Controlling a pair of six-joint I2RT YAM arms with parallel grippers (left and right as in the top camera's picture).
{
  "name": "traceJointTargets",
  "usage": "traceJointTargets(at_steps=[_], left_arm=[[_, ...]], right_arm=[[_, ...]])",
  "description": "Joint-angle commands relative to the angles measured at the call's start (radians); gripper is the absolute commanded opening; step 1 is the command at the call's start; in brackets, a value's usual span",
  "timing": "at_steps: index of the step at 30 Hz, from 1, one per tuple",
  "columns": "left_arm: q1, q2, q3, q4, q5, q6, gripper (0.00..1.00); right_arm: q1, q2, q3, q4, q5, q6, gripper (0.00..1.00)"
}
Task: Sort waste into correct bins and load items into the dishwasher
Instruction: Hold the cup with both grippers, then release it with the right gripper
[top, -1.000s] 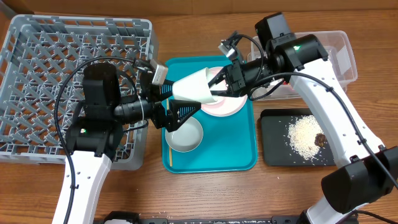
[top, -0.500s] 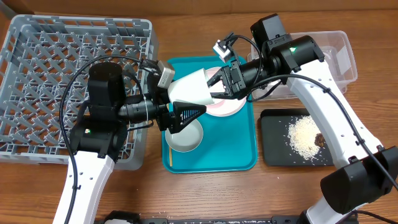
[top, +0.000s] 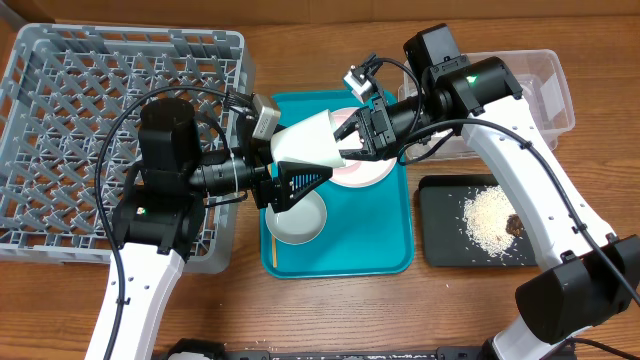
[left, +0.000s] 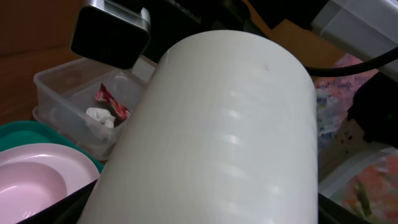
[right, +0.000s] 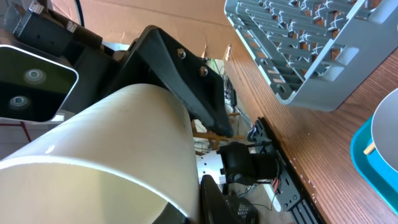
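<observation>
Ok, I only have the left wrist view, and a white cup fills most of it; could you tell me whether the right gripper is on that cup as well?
Observer: Yes. Overhead, the right gripper is at the rim of the cup. The left gripper has its fingers on either side of the cup's body, but I cannot tell whether they are clamped.
Operator: Thank you. What is beneath the cup?
Observer: It is in the air over the teal tray, and a grey bowl sits on that tray just below it.
Operator: And where is the loose rice, please?
Observer: The rice is heaped on the black tray, to the right of the teal tray, with a brown lump at its edge.
</observation>
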Motion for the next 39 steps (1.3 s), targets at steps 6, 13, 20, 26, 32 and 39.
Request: traceJointTargets(at_steps=[6,13,20,26,32,39], left_arm=[[0.03,-0.037,0.014,0.013,-0.037,-0.034,0.77],[0.035,-0.05,0.014,0.005,-0.037,-0.033,0.67],[0.035,-0.05,0.014,-0.019,-0.047,-0.032,0.65],[0.035,-0.05,0.014,-0.021,-0.104,-0.032,0.6],[0.035,-0.05,0.014,-0.051,-0.246,-0.003,0.47],[0.035,-0.06,0.014,-0.157,-0.408,0.053,0.37]], right_arm=[[0.009,-0.009,-0.001,-0.007,0.009,-0.018,0.04],[0.009,-0.009,-0.001,0.001,0.019,-0.003,0.04],[-0.016,-0.009,-0.001,0.0,0.018,0.0,0.04],[-0.018,-0.009,-0.001,-0.003,0.019,-0.001,0.22],[-0.018,-0.009,-0.001,-0.015,0.116,0.0,0.43],[-0.049,-0.009,-0.001,-0.064,0.377,0.047,0.47]])
